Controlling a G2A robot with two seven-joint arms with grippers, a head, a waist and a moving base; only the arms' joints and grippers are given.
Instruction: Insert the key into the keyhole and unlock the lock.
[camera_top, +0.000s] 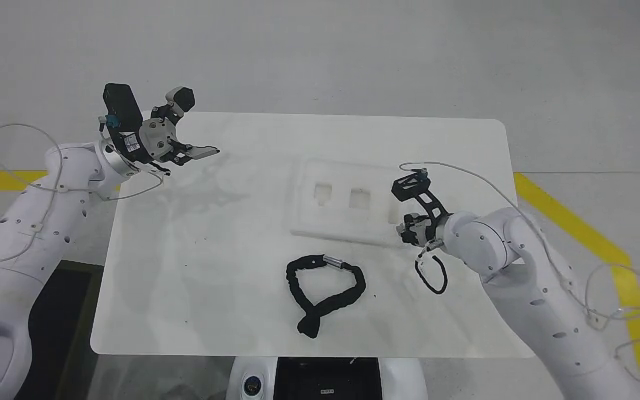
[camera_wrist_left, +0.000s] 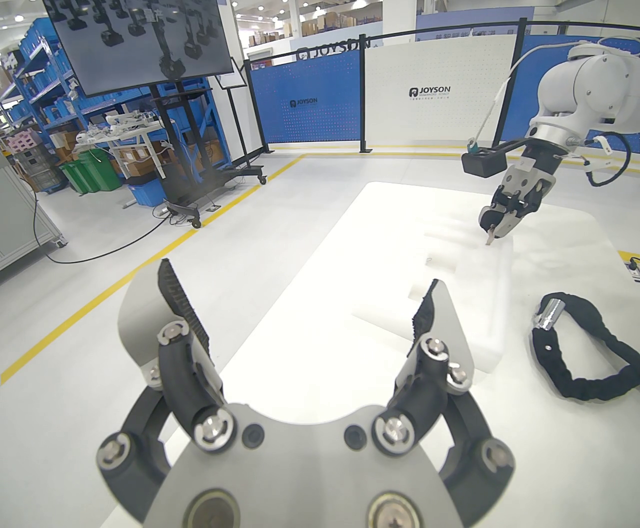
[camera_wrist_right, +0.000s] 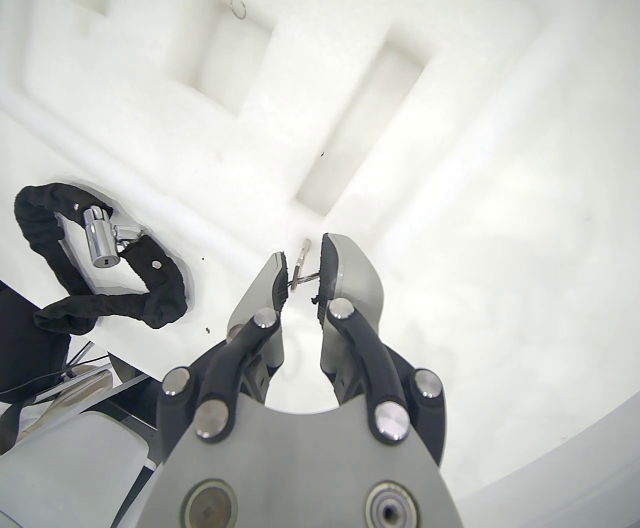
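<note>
Top view: the right gripper (camera_top: 408, 232) points down over the right end of the foam tray (camera_top: 340, 225), its fingertips showing to the left of the wrist. The chain lock (camera_top: 325, 292) lies on the table (camera_top: 200, 280) just in front of the tray.

Left wrist view: the left gripper (camera_wrist_left: 300, 285) hangs spread wide and empty above the table's corner.

Right wrist view: the right gripper's pads (camera_wrist_right: 327, 270) pinch the key (camera_wrist_right: 301, 262), which is edge-on and hard to make out. A small ring (camera_wrist_right: 239, 7) lies in one tray recess.
</note>
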